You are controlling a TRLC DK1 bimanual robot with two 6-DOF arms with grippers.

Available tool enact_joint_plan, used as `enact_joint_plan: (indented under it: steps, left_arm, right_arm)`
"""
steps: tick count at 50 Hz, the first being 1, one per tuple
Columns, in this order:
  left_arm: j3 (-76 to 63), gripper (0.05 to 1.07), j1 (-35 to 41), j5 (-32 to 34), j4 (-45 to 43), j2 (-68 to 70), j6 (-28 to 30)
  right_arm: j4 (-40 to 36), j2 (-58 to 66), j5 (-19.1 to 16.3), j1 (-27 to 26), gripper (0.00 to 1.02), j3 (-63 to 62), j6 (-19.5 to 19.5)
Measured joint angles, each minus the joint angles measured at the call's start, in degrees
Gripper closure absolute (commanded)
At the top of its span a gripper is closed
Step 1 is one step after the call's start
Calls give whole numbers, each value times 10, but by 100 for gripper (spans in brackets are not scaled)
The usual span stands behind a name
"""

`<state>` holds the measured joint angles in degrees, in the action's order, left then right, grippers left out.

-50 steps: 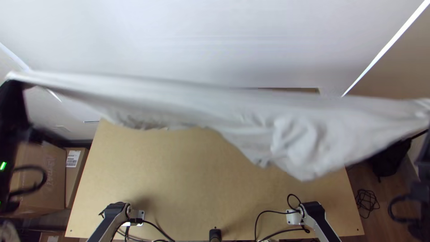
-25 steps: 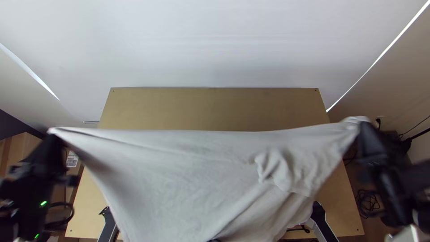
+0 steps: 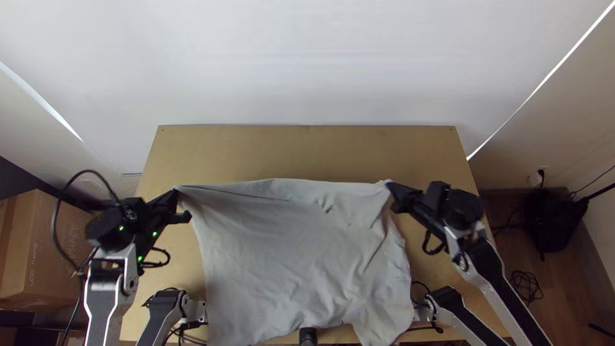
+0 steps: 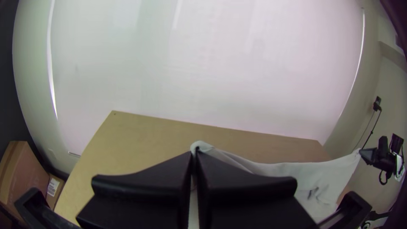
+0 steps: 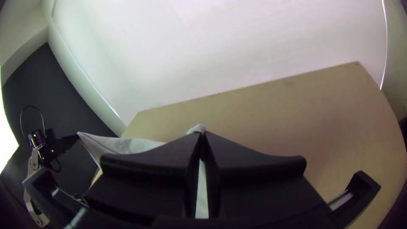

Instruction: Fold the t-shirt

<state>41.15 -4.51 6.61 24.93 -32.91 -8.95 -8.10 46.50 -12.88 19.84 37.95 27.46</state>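
T-shirt (image 3: 295, 256) hangs spread over the near part of the worktop (image 3: 307, 150), with my left claw (image 4: 193, 154) and right claw (image 5: 202, 134) each pinching one far corner. To lay it well, I should lower both corners at an equal rate, keep the far edge lightly taut, and let the near part settle first to avoid trapped creases. Compared with the preceding frame, my claws are closer together and apparently lower, and the far edge is slacker.
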Motion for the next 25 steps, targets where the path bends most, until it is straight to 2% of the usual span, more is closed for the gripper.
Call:
enact_joint_plan:
  steps: [9, 16, 25]
  left_arm:
    - [-18, 105, -6, 0, -111, -148, 0]
    - [-12, 105, -10, 0, -185, -282, 0]
    - [48, 105, -20, 0, -230, -454, 2]
  right_arm:
    - [103, 180, -9, 3, 100, 1, 15]
    - [119, 330, -17, 0, 100, 59, 26]
    - [156, 476, -17, -16, 100, 168, 30]
